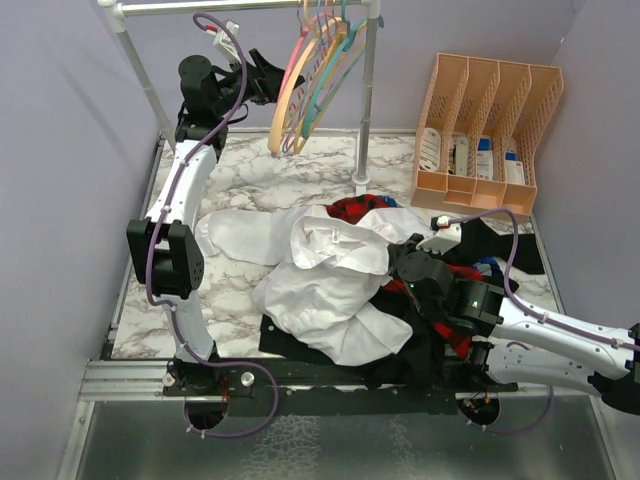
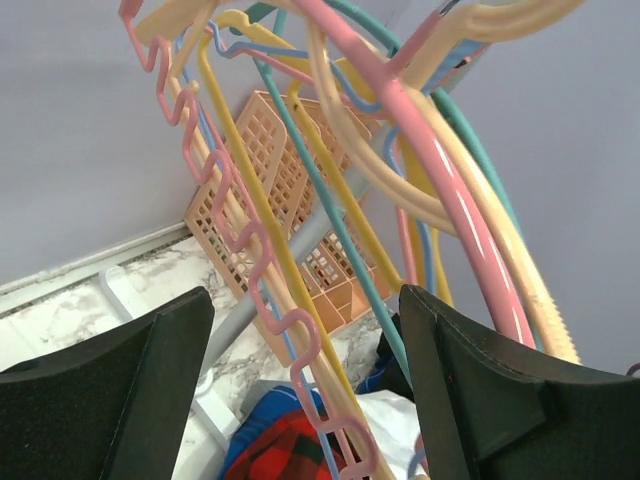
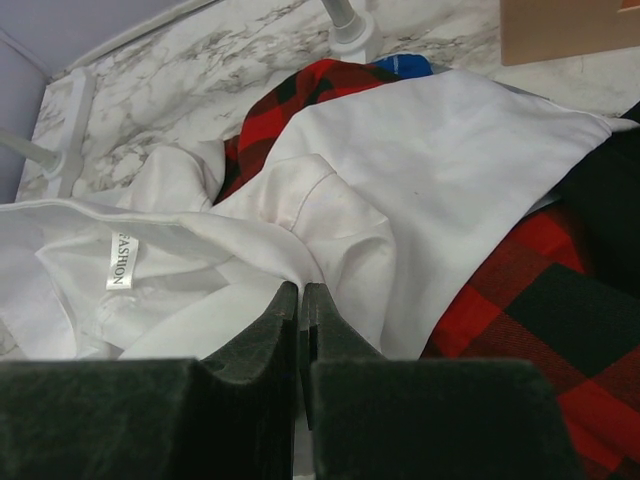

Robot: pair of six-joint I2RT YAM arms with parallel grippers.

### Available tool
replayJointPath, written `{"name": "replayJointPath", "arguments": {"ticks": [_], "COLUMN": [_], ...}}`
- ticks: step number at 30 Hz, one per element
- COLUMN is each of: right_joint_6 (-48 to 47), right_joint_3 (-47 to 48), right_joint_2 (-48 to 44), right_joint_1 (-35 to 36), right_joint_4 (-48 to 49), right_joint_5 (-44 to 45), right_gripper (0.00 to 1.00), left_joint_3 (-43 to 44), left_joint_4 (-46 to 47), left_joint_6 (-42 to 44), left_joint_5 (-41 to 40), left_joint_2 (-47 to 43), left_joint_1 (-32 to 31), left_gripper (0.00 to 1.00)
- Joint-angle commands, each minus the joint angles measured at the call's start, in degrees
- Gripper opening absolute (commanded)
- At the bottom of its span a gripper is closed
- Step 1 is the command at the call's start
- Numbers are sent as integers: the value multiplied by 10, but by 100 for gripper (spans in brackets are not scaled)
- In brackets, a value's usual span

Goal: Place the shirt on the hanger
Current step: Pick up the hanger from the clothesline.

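- Our left gripper (image 2: 305,335), fingers apart, hangs far beyond the shirt (image 1: 320,290), just beside the hanger (image 2: 235,235).
- Our right gripper (image 3: 300,290) has its fingers clamped on the shirt's fabric.

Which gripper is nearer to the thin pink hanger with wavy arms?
Left. The left gripper is open at the pink hanger, which passes between its fingers. The right gripper is far off, shut on the white shirt.
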Motion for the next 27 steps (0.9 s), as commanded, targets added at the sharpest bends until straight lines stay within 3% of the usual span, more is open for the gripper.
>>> {"name": "replayJointPath", "arguments": {"ticks": [1, 12, 17, 27], "right_joint_6": [13, 2, -9, -9], "right_joint_3": [-8, -22, -22, -29], "right_joint_2": [-7, -16, -9, -17], "right_joint_1": [-1, -2, -2, -2], "right_joint_4": [11, 38, 52, 58], "right_joint_5": [-7, -23, -30, -39], "right_gripper": [1, 1, 1, 1], "left_joint_3": [-15, -20, -22, 8], "left_joint_4": [-32, -187, -211, -256], "left_joint_6": [41, 204, 259, 265], "left_joint_5": [8, -139, -181, -118], "left_joint_2": [-47, -95, -107, -133], "left_joint_1": [3, 2, 3, 3], "left_gripper": [78, 80, 90, 92]}}
